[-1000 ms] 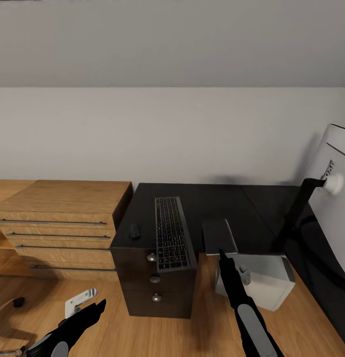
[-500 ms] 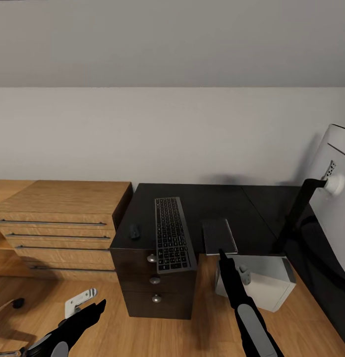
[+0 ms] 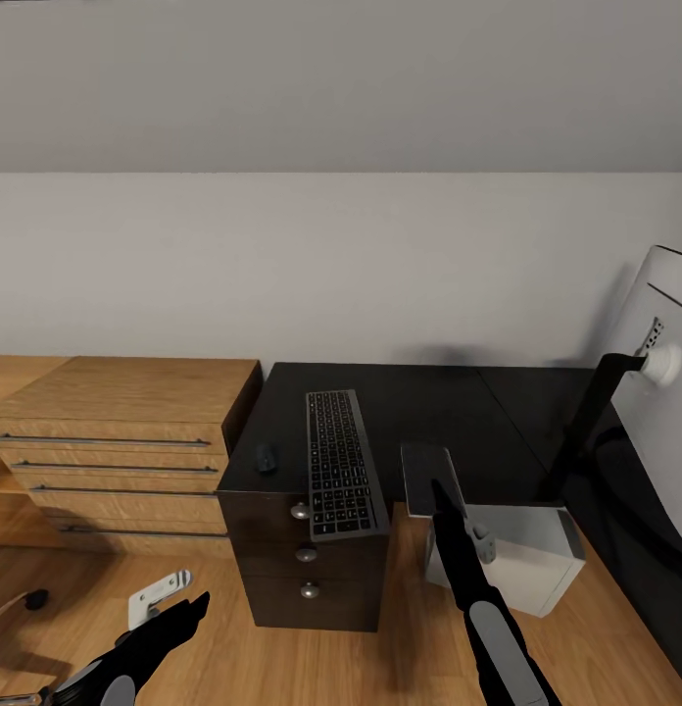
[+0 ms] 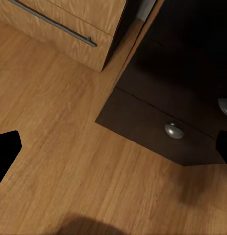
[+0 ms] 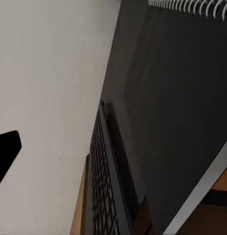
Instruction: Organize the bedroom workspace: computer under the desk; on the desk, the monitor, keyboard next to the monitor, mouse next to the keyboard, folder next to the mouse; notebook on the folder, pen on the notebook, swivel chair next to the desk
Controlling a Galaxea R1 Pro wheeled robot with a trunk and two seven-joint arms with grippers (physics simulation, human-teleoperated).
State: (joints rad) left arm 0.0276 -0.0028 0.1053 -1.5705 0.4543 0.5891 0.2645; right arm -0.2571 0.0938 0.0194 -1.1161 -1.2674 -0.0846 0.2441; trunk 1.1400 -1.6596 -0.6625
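A matte black worktop [image 3: 429,412] is seen from the head camera, set against a grey wall [image 3: 331,265] under a sloped ceiling. The keyboard [image 3: 339,463] is laid lengthwise near the front left part of the worktop, its near end reaching the edge above the dark drawer unit [image 3: 307,559] with round silver knobs. The mouse [image 3: 267,456] is placed just beside the keyboard, on its left, close to the worktop's left edge. The notebook [image 3: 426,478] is found to the right of the keyboard, at the front edge of the worktop, tilted up, with its white spiral binding caught in the right wrist view. The right gripper [image 3: 441,490] is raised to the notebook's near edge; whether its jaws are pinching the notebook cannot be told, since the tips are hidden against the dark cover. The computer [image 3: 522,554] is stood on the wood plank floor [image 3: 380,657] beneath the worktop, just behind the right arm. The monitor [image 3: 664,392] is shown at the right edge, its light grey back turned to the camera and its black foot planted on the worktop. The left gripper [image 3: 179,613] is held low over the floor, well apart from the worktop, its jaws spread wide in the left wrist view. A light wooden low cabinet [image 3: 125,451] is set just beside the drawer unit.
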